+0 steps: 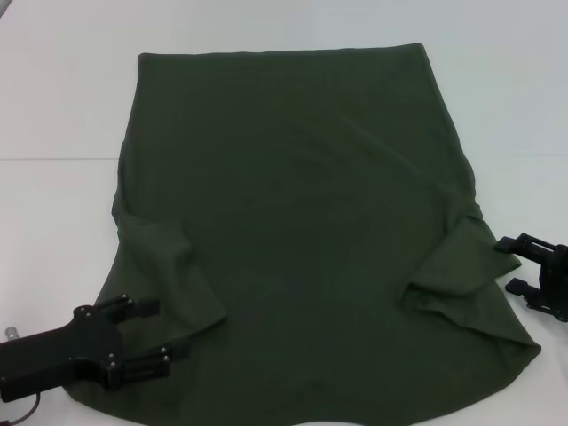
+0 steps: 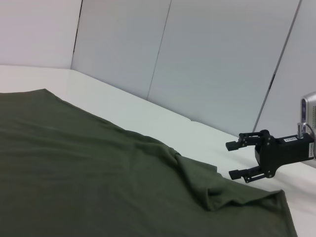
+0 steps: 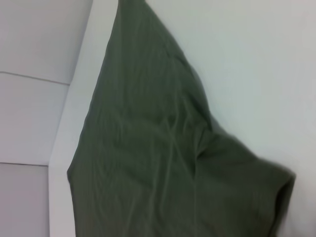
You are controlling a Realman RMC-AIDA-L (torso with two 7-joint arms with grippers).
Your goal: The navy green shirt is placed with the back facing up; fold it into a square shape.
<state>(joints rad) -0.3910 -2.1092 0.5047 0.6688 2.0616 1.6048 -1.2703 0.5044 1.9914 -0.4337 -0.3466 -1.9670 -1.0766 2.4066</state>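
The navy green shirt [image 1: 293,222] lies spread flat on the white table [image 1: 53,106], with both sleeves folded in over the body. My left gripper [image 1: 170,329] is open at the shirt's near left corner, its fingers over the cloth beside the folded left sleeve. My right gripper [image 1: 507,264] is open at the shirt's right edge, with one fingertip over the edge of the folded right sleeve. The left wrist view shows the shirt [image 2: 74,163] and the right gripper [image 2: 230,160] open beyond it. The right wrist view shows the shirt [image 3: 148,148] only.
White table surface lies on all sides of the shirt. A pale wall [image 2: 197,59] stands behind the table's far edge.
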